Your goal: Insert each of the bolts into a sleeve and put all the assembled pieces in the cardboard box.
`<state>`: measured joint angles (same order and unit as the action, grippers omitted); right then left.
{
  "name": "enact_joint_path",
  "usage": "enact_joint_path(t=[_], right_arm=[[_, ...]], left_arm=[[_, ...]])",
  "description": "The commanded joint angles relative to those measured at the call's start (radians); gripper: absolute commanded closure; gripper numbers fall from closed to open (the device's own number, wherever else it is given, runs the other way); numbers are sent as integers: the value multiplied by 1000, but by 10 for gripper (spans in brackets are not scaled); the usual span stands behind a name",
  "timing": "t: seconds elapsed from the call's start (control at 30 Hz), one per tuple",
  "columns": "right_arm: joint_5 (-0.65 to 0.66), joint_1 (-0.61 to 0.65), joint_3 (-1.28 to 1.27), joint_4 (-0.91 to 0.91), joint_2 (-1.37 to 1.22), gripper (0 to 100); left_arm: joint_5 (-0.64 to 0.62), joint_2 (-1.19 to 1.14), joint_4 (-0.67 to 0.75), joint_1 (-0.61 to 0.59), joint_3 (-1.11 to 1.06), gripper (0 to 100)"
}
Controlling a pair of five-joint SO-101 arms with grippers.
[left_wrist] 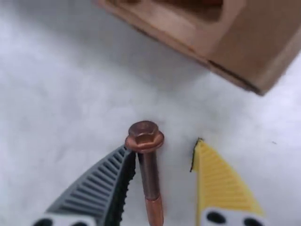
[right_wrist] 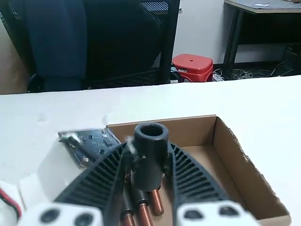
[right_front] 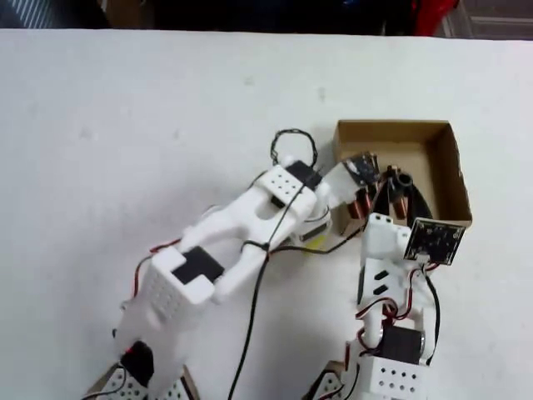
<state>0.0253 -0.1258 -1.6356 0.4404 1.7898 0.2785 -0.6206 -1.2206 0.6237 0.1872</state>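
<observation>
The stiff, smooth copper bolt (left_wrist: 146, 169), just beside the cardboard box (left_wrist: 235, 52), touches 1 of the wide-open left fingers (left_wrist: 103, 188) and is probably best pinched mid-shank, while the right fingers (right_wrist: 101, 181) clamp the black sleeve (right_wrist: 150, 155).

A plain white matte worktop (right_front: 125, 108) spreads wide, and its far edge meets a dim room behind. Beyond that edge stands a black mesh-backed office chair (right_wrist: 127, 42) with a dark blue cloth-covered shape (right_wrist: 56, 42) just beside it, and a low, round red plastic object (right_wrist: 192, 63) sits on the floor near the chair. Farther off, against a pale wall, a grey-topped desk (right_wrist: 263, 5) on black legs stands over a tangle of thin cables (right_wrist: 244, 73) lying on the floor.
</observation>
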Motion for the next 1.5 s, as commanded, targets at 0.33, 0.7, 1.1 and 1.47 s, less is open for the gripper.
enact_joint_path(t=[0.33, 0.7, 1.1, 1.47], right_arm=[[-20, -10, 57, -24, 13, 981], [-20, -10, 57, -22, 13, 981], [-12, 91, 57, -27, 13, 981], [-11, 213, 60, -30, 13, 981]], left_arm=[[-14, -30, 17, 12, 28, 961], [-11, -33, 9, -45, 32, 984], [-15, 160, -141, -90, 31, 980], [-15, 424, -373, -263, 12, 980]])
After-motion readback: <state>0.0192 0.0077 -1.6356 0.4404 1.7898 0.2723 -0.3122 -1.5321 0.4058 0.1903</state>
